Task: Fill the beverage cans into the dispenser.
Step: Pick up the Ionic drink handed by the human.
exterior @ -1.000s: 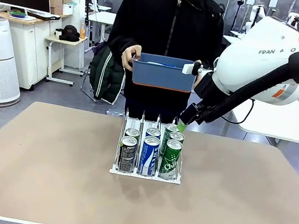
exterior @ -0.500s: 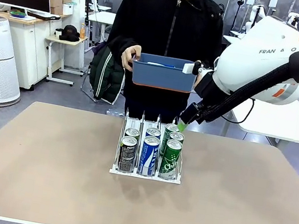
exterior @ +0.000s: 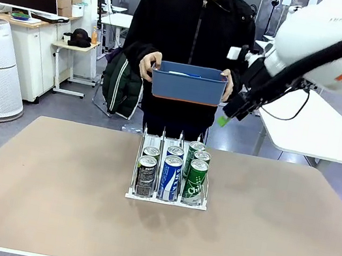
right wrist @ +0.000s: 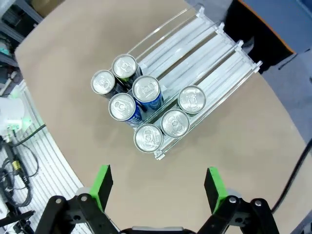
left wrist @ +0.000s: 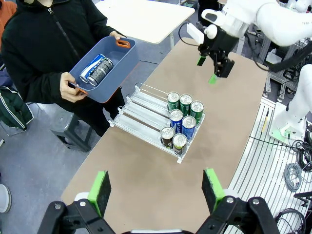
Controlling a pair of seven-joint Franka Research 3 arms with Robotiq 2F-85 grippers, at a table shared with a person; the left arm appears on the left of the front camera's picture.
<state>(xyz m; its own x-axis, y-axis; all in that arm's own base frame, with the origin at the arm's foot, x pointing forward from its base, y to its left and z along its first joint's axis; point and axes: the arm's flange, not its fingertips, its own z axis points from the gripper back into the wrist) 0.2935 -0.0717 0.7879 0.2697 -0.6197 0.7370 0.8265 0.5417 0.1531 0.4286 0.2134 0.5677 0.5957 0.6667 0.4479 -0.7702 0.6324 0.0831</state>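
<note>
My left gripper (left wrist: 156, 181) hovers high and empty, its green pads spread wide. Below, on the tan surface (left wrist: 234, 112), stands the clear acrylic three-lane dispenser (left wrist: 139, 105), with seven slim beverage cans (left wrist: 181, 119) upright at one end. A person holds a blue rectangular plastic bin (left wrist: 111, 78) with two more cans (left wrist: 97, 69) lying inside. The right gripper (left wrist: 207, 70) hangs above the surface, pads apart.

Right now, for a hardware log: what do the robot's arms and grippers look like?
The right arm is glossy white with black joint bands, an orange mark and a black cable. The left gripper and right gripper are black, two-fingered, with green pads.
</note>
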